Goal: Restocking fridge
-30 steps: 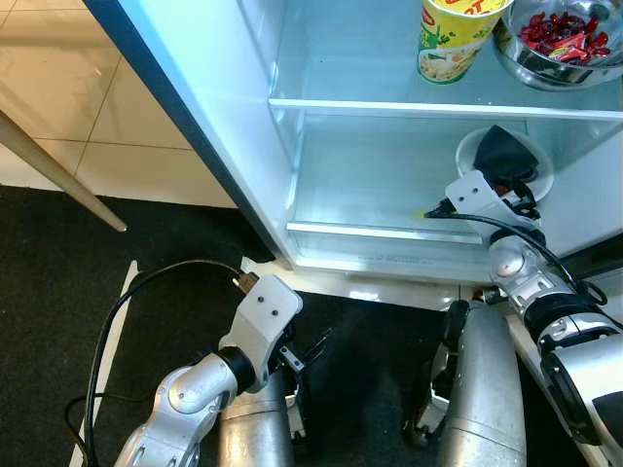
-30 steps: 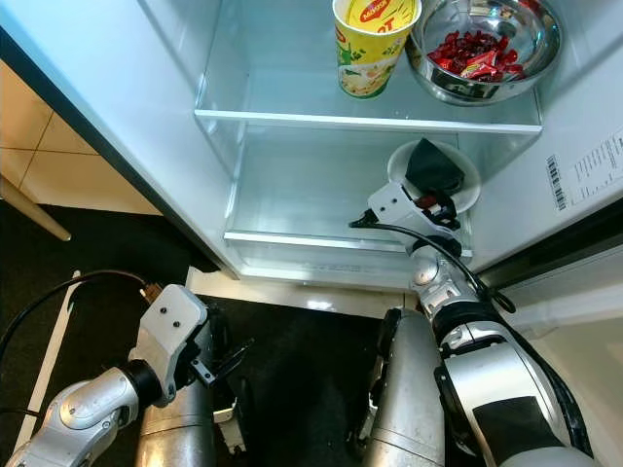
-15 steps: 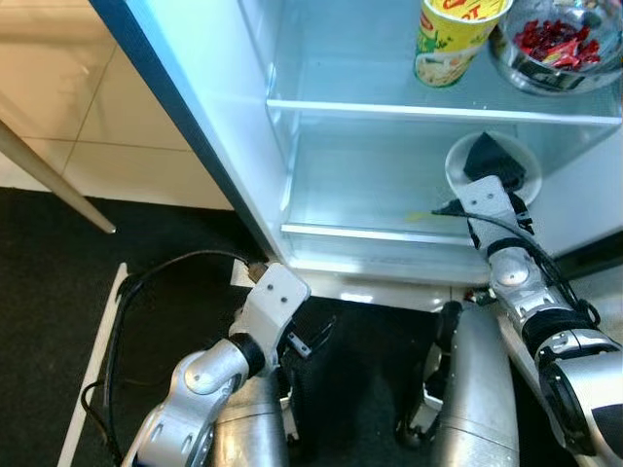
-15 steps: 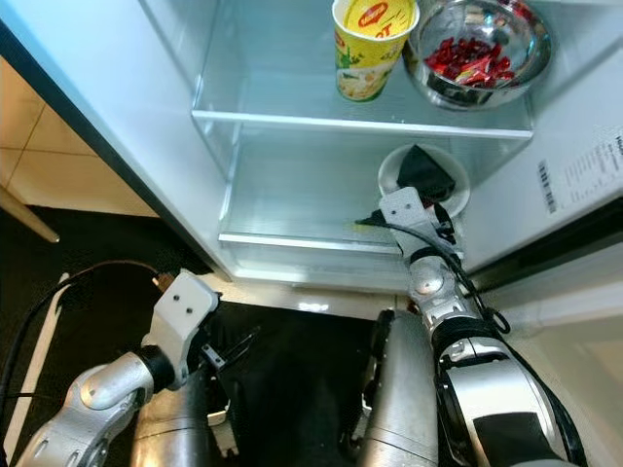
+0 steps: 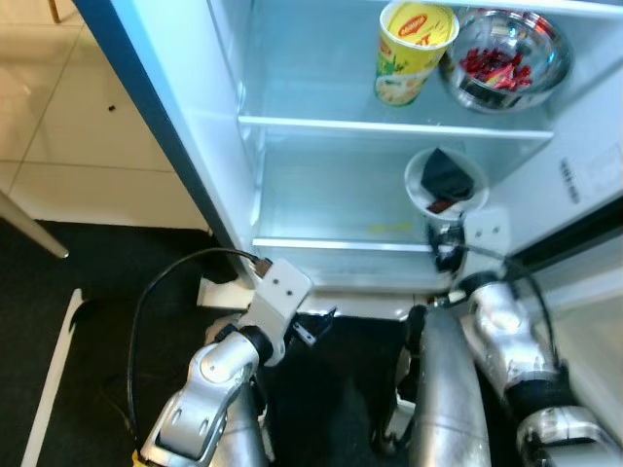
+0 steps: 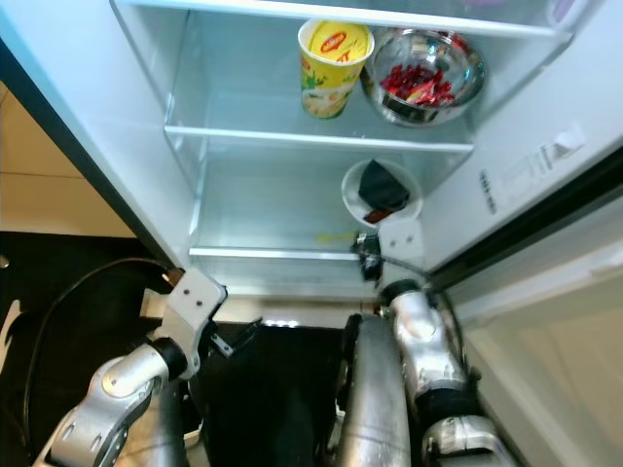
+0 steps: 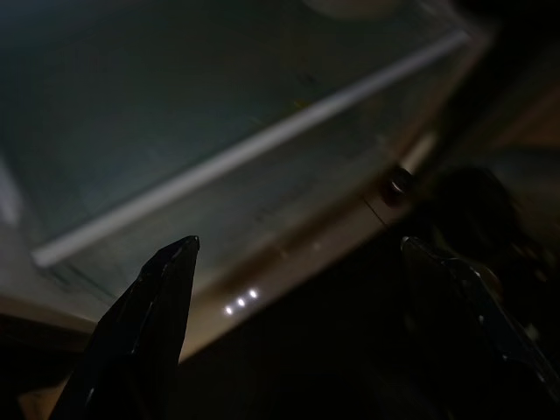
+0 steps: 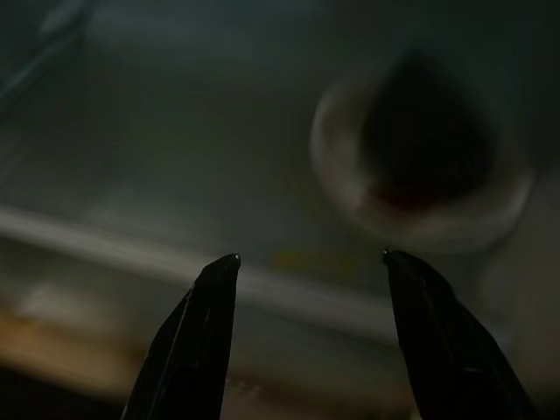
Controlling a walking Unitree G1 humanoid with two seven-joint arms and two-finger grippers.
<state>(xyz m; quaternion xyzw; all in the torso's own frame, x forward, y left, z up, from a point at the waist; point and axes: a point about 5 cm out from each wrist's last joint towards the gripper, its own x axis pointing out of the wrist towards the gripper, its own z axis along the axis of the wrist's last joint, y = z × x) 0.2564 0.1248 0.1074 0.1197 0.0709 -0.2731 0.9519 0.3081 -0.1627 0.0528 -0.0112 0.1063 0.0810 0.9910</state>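
The fridge (image 5: pixel 195 146) stands open before the robot, and its inside is bright and white. On the upper glass shelf (image 5: pixel 321 125) there is a yellow cup (image 5: pixel 413 51) with a red and yellow lid, standing upright, and just beside it, on its right, a metal bowl (image 5: pixel 506 70) with red pieces in it. On the lower shelf (image 5: pixel 321 209), near the right wall of the fridge, sits a small white plate (image 5: pixel 443 183) that carries a dark piece of food with a little red at its edge. The right gripper (image 8: pixel 306 262) is at the front edge of this lower shelf, just before the plate; in the right wrist view its two black fingers (image 8: pixel 197 341) are spread apart with nothing between them, and the plate (image 8: pixel 420 166) shows blurred beyond the tips, not touched by them. The right arm (image 5: pixel 496 321) reaches up from below to the right corner of the shelf. The left gripper (image 7: pixel 306 254) is low, in front of the base of the fridge, over the dark floor (image 5: pixel 58 292); its fingers (image 7: pixel 144 332) are also apart and hold nothing, and they point toward the white front strip of the lower shelf. A black cable (image 5: pixel 161 292) runs in a loop to the left wrist. On the left, beside the fridge, the floor has pale tiles (image 5: pixel 78 126).
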